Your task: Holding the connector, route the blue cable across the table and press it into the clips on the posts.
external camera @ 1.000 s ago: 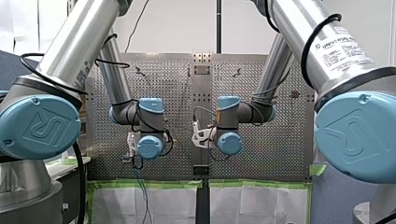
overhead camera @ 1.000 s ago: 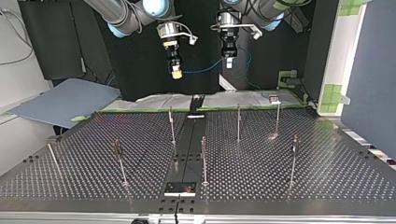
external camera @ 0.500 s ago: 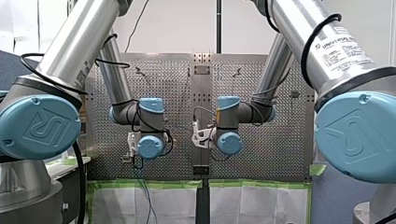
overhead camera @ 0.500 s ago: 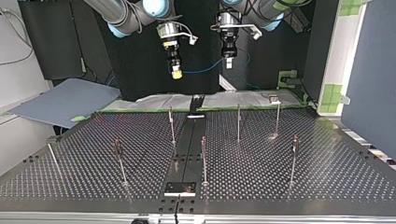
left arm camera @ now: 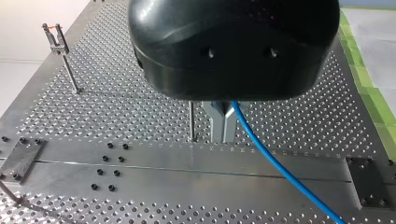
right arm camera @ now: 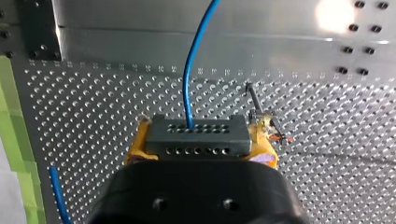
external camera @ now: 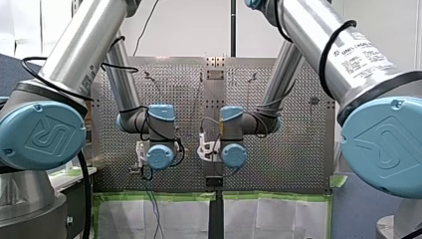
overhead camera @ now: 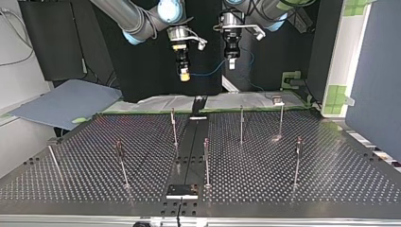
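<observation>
A dark grey connector [right arm camera: 196,135] with rows of holes is held between yellow pads [right arm camera: 135,147]: my right gripper [right arm camera: 200,140] is shut on it. The blue cable [right arm camera: 191,70] leaves the connector's middle and runs ahead over the plate. In the left wrist view my left gripper [left arm camera: 223,122] has its metal fingers shut on the blue cable [left arm camera: 280,175], which trails off beside them. In the top view both grippers hang high above the table's far edge, my right gripper [overhead camera: 184,74] close to my left gripper [overhead camera: 231,61], with the blue cable [overhead camera: 208,73] sagging between them.
Several thin posts with clips stand on the perforated table [overhead camera: 331,179], among them a post [overhead camera: 174,125], a post [overhead camera: 241,124] and a post [overhead camera: 206,161]. A plain central strip [overhead camera: 189,151] runs down the table. A clip post [right arm camera: 261,112] shows beside my right gripper.
My right arm has moved toward the top view's right, bringing the connector closer to my left gripper. My left arm has stayed put.
</observation>
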Tool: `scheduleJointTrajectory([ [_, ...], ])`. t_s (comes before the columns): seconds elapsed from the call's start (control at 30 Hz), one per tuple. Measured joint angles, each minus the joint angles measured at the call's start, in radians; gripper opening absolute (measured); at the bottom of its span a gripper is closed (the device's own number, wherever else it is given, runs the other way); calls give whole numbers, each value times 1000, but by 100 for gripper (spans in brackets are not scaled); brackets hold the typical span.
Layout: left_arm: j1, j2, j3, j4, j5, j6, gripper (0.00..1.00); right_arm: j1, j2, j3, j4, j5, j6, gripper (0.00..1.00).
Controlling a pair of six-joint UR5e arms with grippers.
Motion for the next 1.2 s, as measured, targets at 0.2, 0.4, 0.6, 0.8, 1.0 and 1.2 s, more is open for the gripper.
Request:
scheduleJointTrajectory([
  [0.2,0,0,0,0,0,0,0,1,2,-54,54,38,5,0],
  [0.4,5,-3,6,-5,-5,-5,0,-1,-1,-72,113,39,8,0],
  [0.6,34,30,50,-45,-48,-42,0,-13,-37,-69,164,6,44,0],
  [0.8,76,82,101,-98,-72,-59,0,-21,-87,-69,214,-36,94,0],
  [1.0,127,134,113,-150,-50,-82,0,-25,-138,-70,266,-87,129,0],
  [1.2,182,189,113,-204,0,-126,0,-26,-190,-95,317,-138,125,0],
])
